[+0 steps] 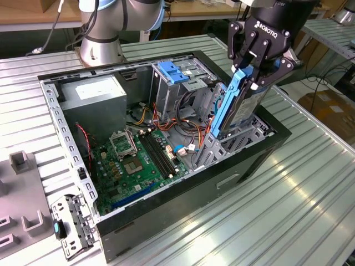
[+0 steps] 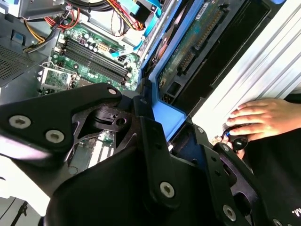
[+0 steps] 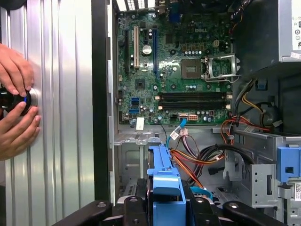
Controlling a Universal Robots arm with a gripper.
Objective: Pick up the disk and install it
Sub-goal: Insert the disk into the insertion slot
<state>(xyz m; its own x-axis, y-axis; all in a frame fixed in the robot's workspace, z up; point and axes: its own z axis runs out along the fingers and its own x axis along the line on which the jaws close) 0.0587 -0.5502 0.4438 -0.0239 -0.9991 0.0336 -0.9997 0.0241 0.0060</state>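
**Disk clamped, edge-down at the drive bay**

End effector (image 1: 256,76) is closed on the disk (image 1: 250,105), pinching its upper end across the flat faces. The disk stands on edge, slightly tipped, at the 2 o'clock corner of the open case (image 1: 183,210) in the exterior view. Its lower end is down among the metal walls of the drive bay (image 1: 249,136). Can't tell whether it sits on the rails or just touches them.

Looks: flat rectangular block with a grey-black metal body and a blue carrier frame (image 3: 164,181) round the edges. The second wrist view shows its green circuit board (image 2: 197,42) and a connector row.

Handling, my read:
- Dense for its size and fully stiff.
- Metal faces are slick, so the grip wants to be square.
- The plastic carrier will flex. Best hold is across the metal body near one end, as now, not on the frame alone.
- Sensitive to knocks and to pressure on the board side.
- The bay looks tight, so any tilt probably jams it.

Around the disk: motherboard (image 1: 138,155) at 8 o'clock, power-supply box (image 1: 94,97) at 9, cage (image 1: 166,94) with a blue latch (image 1: 175,72) at 10. A person's hands (image 3: 14,70) rest on a black knob (image 3: 9,101) on the bench (image 1: 288,210) beside the case.
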